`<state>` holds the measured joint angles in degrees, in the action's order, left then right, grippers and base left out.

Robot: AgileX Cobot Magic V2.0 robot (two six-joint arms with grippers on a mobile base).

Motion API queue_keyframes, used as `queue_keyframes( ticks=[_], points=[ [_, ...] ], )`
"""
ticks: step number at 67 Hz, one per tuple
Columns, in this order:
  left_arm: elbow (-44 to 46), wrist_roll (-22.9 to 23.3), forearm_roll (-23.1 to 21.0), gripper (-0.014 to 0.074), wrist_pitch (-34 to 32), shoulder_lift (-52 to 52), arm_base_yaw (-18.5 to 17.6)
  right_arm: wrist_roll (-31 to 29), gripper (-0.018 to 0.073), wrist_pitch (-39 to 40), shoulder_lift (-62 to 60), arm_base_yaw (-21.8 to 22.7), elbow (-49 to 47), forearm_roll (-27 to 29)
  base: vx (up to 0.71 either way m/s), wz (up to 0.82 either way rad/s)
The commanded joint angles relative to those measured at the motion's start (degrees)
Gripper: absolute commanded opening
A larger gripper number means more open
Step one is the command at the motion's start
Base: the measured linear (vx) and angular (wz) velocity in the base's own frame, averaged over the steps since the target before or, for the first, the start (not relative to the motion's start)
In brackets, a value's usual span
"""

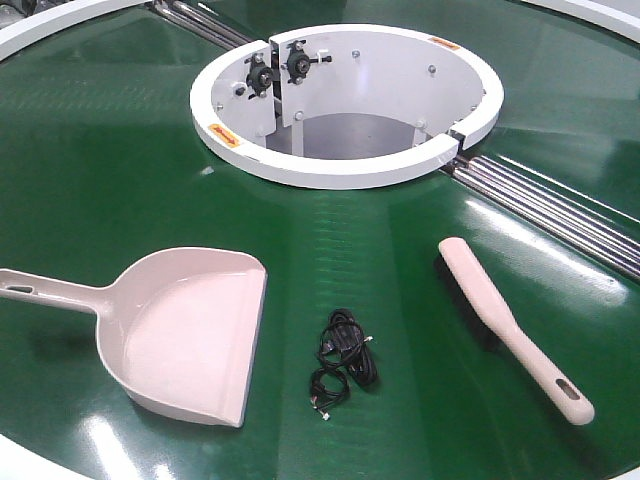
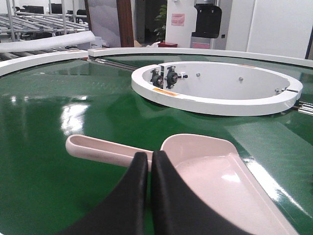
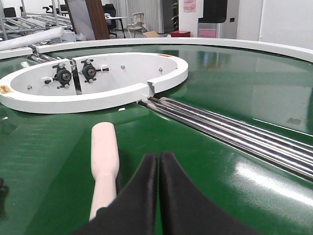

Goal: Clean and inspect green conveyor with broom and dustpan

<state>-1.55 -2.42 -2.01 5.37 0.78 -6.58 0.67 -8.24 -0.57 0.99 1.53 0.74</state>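
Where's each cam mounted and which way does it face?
Exterior front-facing: high up, looking down on the green conveyor, dustpan, broom, black cable and white ring housing; no robot part shows.
Left wrist-mounted: low over the conveyor, facing the ring housing; shut left end effector in the foreground, dustpan just beyond.
Right wrist-mounted: low, facing the ring housing and silver rollers; shut right end effector in the foreground, broom beside it.
Shared: all three see the ring housing.
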Motion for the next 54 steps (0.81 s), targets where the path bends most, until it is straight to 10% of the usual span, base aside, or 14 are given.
queue_keyframes(
  ticks=[1, 54],
  points=[
    [-1.7, 0.1, -0.1, -0.0006, -4.7, 0.7, 0.0, 0.0, -0.0009, 4.6, -1.0, -0.1, 1.2, -0.4, 0.00, 0.00],
    [-1.7, 0.1, -0.1, -0.0006, -4.7, 0.7, 0.0, 0.0, -0.0009, 4.6, -1.0, -0.1, 1.2, -0.4, 0.00, 0.00]
  ],
)
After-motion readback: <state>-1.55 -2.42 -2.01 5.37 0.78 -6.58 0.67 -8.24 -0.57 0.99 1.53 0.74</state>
